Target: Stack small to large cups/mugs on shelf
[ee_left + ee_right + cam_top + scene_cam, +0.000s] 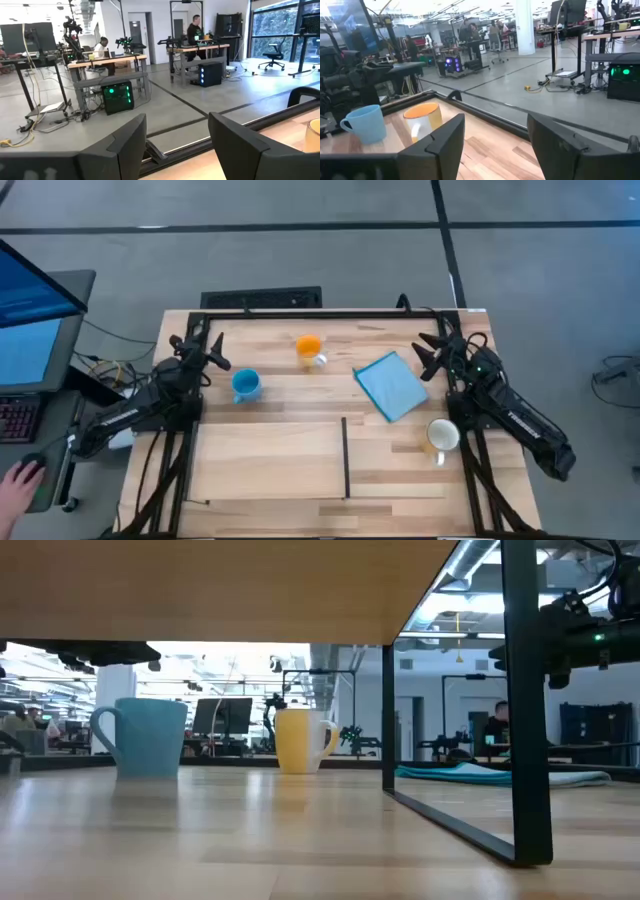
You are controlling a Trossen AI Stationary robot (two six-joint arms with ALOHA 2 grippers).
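A light blue mug [245, 385] stands upright on the table at far left; it also shows in the low view [150, 737] and the right wrist view [367, 123]. An orange mug [309, 350] stands upright near the far edge. A white mug [443, 437] stands upright at the right, near my right arm. The shelf [345, 455] is a raised wooden board on a thin black frame [525, 700] over the table's near left. My left gripper [218, 352] is open and empty, left of the blue mug. My right gripper [422, 357] is open and empty at far right.
A flat light-blue cloth [390, 385] lies between the orange mug and the white mug. A black metal frame [330, 313] runs around the table. A person's hand [20, 477] rests on a mouse left of the table.
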